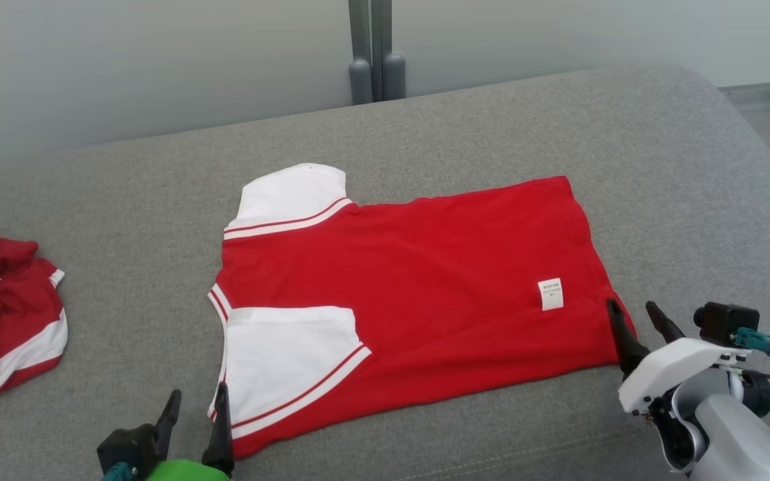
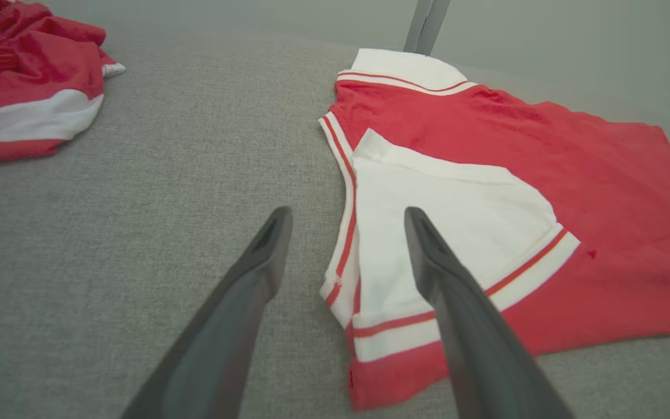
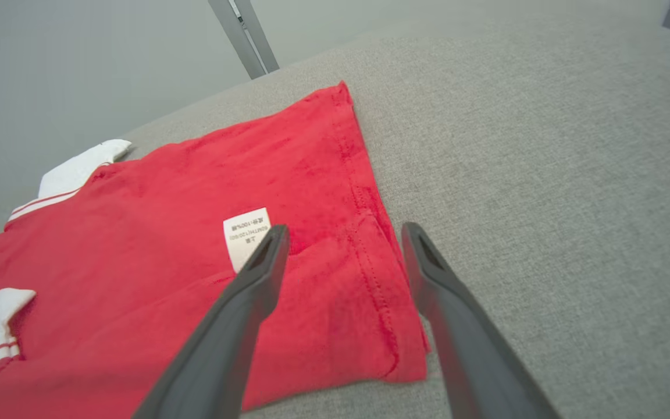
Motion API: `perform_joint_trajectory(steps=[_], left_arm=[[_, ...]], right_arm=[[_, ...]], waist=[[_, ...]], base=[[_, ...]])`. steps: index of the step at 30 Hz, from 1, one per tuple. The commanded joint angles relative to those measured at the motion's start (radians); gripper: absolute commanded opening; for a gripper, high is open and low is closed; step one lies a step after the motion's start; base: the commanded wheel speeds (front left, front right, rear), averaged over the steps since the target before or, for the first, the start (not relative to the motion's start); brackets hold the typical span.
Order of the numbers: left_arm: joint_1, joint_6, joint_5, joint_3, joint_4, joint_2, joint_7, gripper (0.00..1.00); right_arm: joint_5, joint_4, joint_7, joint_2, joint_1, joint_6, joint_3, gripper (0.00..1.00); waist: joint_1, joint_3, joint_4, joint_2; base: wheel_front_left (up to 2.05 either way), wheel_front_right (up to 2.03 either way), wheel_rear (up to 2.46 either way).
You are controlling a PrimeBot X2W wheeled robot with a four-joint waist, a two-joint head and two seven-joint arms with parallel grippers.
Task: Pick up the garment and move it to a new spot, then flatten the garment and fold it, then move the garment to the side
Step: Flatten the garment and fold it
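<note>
Red garment (image 1: 425, 280) is lying folded, centre frame — left gripper (image 1: 198, 392) lower left, right gripper (image 1: 631, 304) lower right. Both are hovering, fingers spread, empty.

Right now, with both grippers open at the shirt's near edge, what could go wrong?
1. The left gripper is at the edge of the folded white sleeve; a pinch there may catch only one layer and undo the fold.
2. The right gripper is at the hem corner of the shirt; uneven lifts could skew it.
</note>
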Motion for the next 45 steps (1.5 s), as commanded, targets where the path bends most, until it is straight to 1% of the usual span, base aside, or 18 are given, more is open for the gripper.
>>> perform_joint_trajectory(steps=[1,4,8,12,15,18,21,24,29,32,37,38,40,41,43,44,45], left_arm=[[0.014,0.008,0.014,0.012,-0.030,0.003,0.001,1.00],[0.031,0.023,0.044,0.030,-0.110,0.002,0.001,1.00],[0.054,0.055,0.080,0.046,-0.210,0.000,0.001,1.00],[0.075,0.077,0.102,0.069,-0.278,0.000,0.001,1.00],[0.092,0.091,0.104,0.076,-0.313,-0.001,0.001,1.00],[0.098,0.093,0.096,0.079,-0.331,-0.001,0.001,1.00],[0.072,0.074,0.114,0.075,-0.322,0.001,0.001,1.00],[0.022,0.058,0.133,0.071,-0.313,0.020,0.001,1.00],[-0.104,0.024,0.127,0.060,-0.254,0.075,0.008,1.00],[-0.205,0.008,0.103,0.046,-0.218,0.117,0.045,1.00],[-0.380,-0.005,0.057,0.014,-0.173,0.201,0.119,1.00],[-0.412,-0.007,0.056,-0.001,-0.156,0.225,0.136,1.00],[-0.477,-0.007,0.017,-0.027,-0.129,0.249,0.164,1.00],[-0.505,-0.008,0.009,-0.057,-0.114,0.273,0.179,1.00],[-0.564,-0.007,-0.044,-0.092,-0.085,0.310,0.205,1.00],[-0.564,-0.007,-0.044,-0.092,-0.085,0.310,0.205,1.00],[-0.588,-0.007,-0.063,-0.116,-0.071,0.333,0.218,1.00]], right_arm=[[-0.018,-0.029,-0.007,0.002,0.023,-0.001,-0.007,1.00],[-0.055,-0.122,-0.008,0.012,0.041,-0.001,-0.037,1.00],[-0.135,-0.251,-0.008,0.036,0.095,-0.001,-0.092,1.00],[-0.223,-0.369,-0.008,0.068,0.145,-0.001,-0.143,1.00],[-0.284,-0.433,-0.009,0.094,0.191,-0.001,-0.177,1.00],[-0.320,-0.466,-0.008,0.116,0.219,-0.001,-0.195,1.00],[-0.342,-0.480,-0.009,0.129,0.223,-0.001,-0.197,1.00],[-0.354,-0.487,-0.009,0.137,0.203,-0.001,-0.190,1.00],[-0.366,-0.498,-0.009,0.149,0.160,-0.001,-0.166,1.00],[-0.366,-0.506,-0.009,0.161,0.129,-0.001,-0.162,1.00],[-0.367,-0.523,-0.009,0.187,0.054,-0.001,-0.140,1.00],[-0.368,-0.526,-0.009,0.192,0.040,-0.001,-0.137,1.00],[-0.367,-0.531,-0.009,0.202,0.010,-0.001,-0.129,1.00],[-0.366,-0.534,-0.009,0.206,-0.002,-0.001,-0.125,1.00],[-0.364,-0.537,-0.009,0.210,-0.028,-0.001,-0.119,1.00],[-0.364,-0.537,-0.009,0.210,-0.028,-0.001,-0.119,1.00],[-0.363,-0.538,-0.009,0.211,-0.040,-0.001,-0.116,1.00]], waist=[[0.0000,-0.002,0.001,0.0000],[0.0000,-0.006,0.003,0.0000],[0.0000,-0.008,0.011,0.0000],[0.0000,-0.009,0.020,0.0000],[0.0000,-0.007,0.028,0.0000],[0.0000,-0.001,0.033,0.0000],[0.0000,0.010,0.031,0.0000],[0.0000,0.028,0.020,0.0000],[0.0000,0.079,-0.020,0.0000],[0.0000,0.120,-0.051,0.0000],[0.0000,0.214,-0.109,0.0000],[0.0000,0.231,-0.118,0.0000],[0.0000,0.266,-0.135,0.0000],[0.0000,0.281,-0.143,0.0000],[0.0000,0.311,-0.157,0.0000],[0.0000,0.311,-0.157,0.0000],[0.0000,0.324,-0.164,0.0000]], base=[[0.00,0.00,0.00],[0.00,0.00,0.00],[0.00,0.00,0.00],[0.00,0.00,0.00],[0.00,0.00,0.00],[0.00,0.00,0.00],[0.00,0.00,0.00],[0.00,0.00,0.00],[0.00,0.00,0.00],[0.00,0.00,0.00],[0.00,0.00,0.00],[0.00,0.00,0.00],[0.00,0.00,0.00],[0.00,0.00,0.00],[0.00,0.00,0.00],[0.00,0.00,0.00],[0.00,0.00,0.00]])
